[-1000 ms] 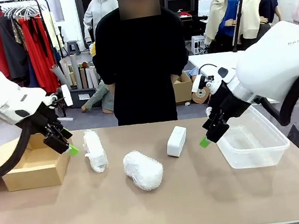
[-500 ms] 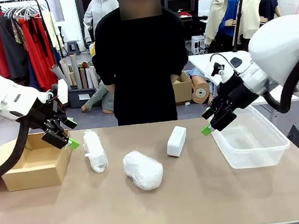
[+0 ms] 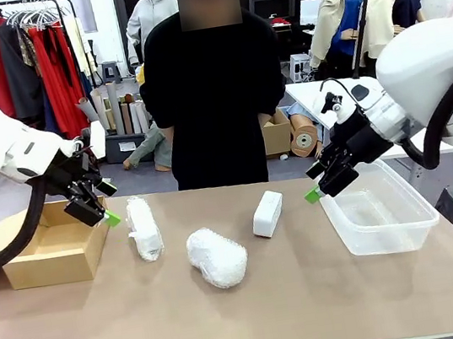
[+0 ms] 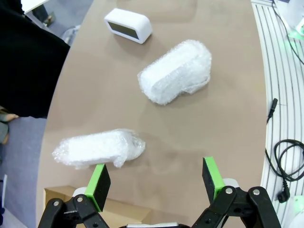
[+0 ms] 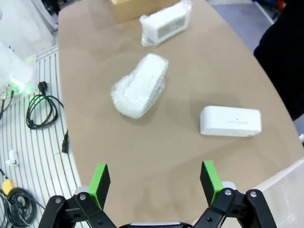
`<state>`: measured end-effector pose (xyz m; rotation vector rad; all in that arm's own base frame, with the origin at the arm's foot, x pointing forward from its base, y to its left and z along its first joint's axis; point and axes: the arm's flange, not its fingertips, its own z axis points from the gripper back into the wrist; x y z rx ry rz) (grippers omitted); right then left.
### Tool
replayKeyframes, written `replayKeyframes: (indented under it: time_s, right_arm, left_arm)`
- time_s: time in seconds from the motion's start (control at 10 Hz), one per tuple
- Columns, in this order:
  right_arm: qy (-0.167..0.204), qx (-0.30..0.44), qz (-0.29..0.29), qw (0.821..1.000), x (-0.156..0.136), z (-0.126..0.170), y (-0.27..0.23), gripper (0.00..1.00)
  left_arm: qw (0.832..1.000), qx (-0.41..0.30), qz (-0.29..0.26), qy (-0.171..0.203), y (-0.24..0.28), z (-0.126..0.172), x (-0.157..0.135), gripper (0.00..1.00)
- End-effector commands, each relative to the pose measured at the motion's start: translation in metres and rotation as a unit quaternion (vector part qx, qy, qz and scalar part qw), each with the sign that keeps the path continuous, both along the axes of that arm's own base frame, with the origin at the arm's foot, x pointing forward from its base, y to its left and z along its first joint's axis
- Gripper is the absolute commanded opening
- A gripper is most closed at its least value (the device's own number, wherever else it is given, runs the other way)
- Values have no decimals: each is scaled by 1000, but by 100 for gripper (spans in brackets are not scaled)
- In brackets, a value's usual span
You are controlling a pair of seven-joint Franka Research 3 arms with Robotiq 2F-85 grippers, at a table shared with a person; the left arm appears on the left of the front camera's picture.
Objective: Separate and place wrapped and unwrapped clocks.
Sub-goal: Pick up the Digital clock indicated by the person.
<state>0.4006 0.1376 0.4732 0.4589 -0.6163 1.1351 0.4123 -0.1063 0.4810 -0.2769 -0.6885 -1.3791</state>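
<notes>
Quick count on the worktop: two lumpy white bubble-wrap bundles, a fat oval bundle and a slimmer roll. One bare white rounded-rectangular clock. One brown cardboard box, one clear plastic tub. Two black, green-padded robot hands: left hand, right hand. One person.
</notes>
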Motion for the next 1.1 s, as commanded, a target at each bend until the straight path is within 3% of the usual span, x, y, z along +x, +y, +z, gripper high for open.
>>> replayKeyframes:
  time_s: [0.0,0.1,0.2,0.6,0.9,1.0]
  right_arm:
    - [-2,3,6,1000,2,0,-2,100]
    - [0,0,0,1000,0,0,0,100]
    - [-2,10,30,1000,2,3,-6,100]
    - [6,65,125,990,6,35,-28,100]
    - [-10,99,176,979,13,63,-57,100]
    - [-14,93,180,979,15,69,-63,100]
  left_arm:
    - [1000,-10,-5,-2,3,-1,0,100]
    - [1000,0,0,0,0,0,0,100]
    - [999,-43,-25,19,8,0,2,100]
    - [994,-98,-51,6,38,5,16,100]
    - [991,-118,-69,-7,57,19,29,100]
    - [990,-124,-63,10,62,22,34,100]
